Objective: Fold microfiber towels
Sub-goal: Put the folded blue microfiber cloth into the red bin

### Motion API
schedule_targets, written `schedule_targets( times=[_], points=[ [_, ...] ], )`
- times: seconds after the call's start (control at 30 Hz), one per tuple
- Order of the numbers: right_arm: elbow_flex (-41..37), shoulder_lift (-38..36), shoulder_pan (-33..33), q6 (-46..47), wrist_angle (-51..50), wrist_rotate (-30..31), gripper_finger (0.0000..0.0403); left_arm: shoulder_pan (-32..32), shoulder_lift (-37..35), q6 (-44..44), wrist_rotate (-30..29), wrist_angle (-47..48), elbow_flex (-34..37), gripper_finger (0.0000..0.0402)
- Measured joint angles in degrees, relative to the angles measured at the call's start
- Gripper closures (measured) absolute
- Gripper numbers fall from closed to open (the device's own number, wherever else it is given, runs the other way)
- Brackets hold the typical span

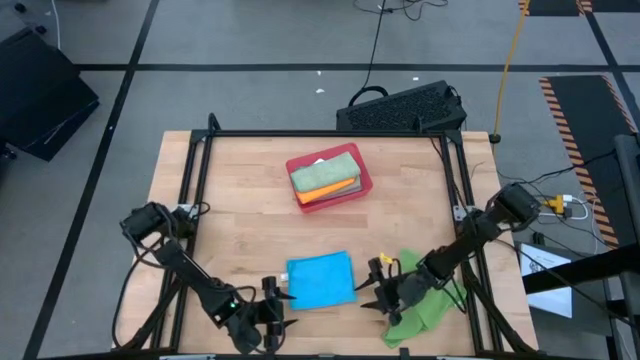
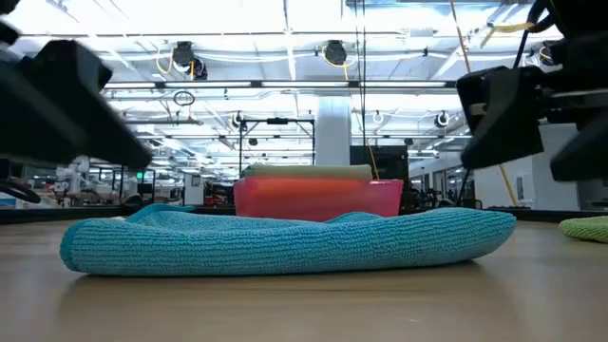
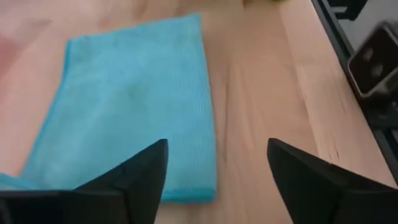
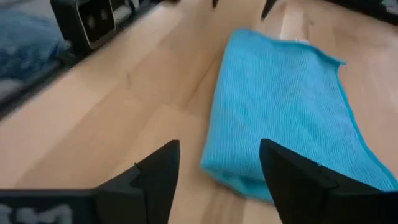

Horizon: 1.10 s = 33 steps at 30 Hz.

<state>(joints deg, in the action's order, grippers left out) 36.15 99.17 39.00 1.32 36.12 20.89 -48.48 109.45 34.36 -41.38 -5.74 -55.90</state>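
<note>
Currently table (image 1: 250, 200) carries everything. Bright blue towel (image 1: 321, 280) lies folded flat between both sets of fingers, touched by neither. Left gripper (image 1: 272, 303) sits just off its near-left corner, fingers (image 3: 134, 180) spread open, empty. Right gripper (image 1: 372, 290) sits just off the opposite edge, fingers (image 4: 155, 171) open too, empty. Bright green towel (image 1: 425, 305) lies crumpled under the right arm, behind its fingers. Red tray (image 1: 362, 186) with stacked towels sits well beyond, nothing in between.
</note>
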Motion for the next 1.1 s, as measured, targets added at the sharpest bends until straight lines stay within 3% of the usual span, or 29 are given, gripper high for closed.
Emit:
schedule_targets(
  times=[0.13, 0.3, 0.63, 0.87, 1.1],
  points=[
    [0.03, 3.85, -1.36, -2.18, 4.35, -1.17, 0.0177, -0.21, 1.90, 0.52, 0.88, 0.07, 0.00, 0.0107],
    [0.06, 7.09, -3.42, -2.64, 6.35, -4.53, 0.0183, 0.54, 3.79, -0.71, 2.14, 1.39, -0.04, 0.0106],
    [0.14, 10.79, -4.87, -3.93, 8.75, -4.77, 0.0207, 2.65, 5.66, -1.00, 2.83, 3.64, -0.31, 0.0110],
    [0.14, 11.26, -5.64, -5.11, 9.30, -5.21, 0.0259, 3.59, 5.72, 0.72, 2.88, 6.19, -0.31, 0.0166],
    [0.12, 11.32, -6.09, -5.06, 9.09, -4.81, 0.0342, 3.79, 5.79, 0.71, 3.28, 7.32, -0.26, 0.0265]
  ],
)
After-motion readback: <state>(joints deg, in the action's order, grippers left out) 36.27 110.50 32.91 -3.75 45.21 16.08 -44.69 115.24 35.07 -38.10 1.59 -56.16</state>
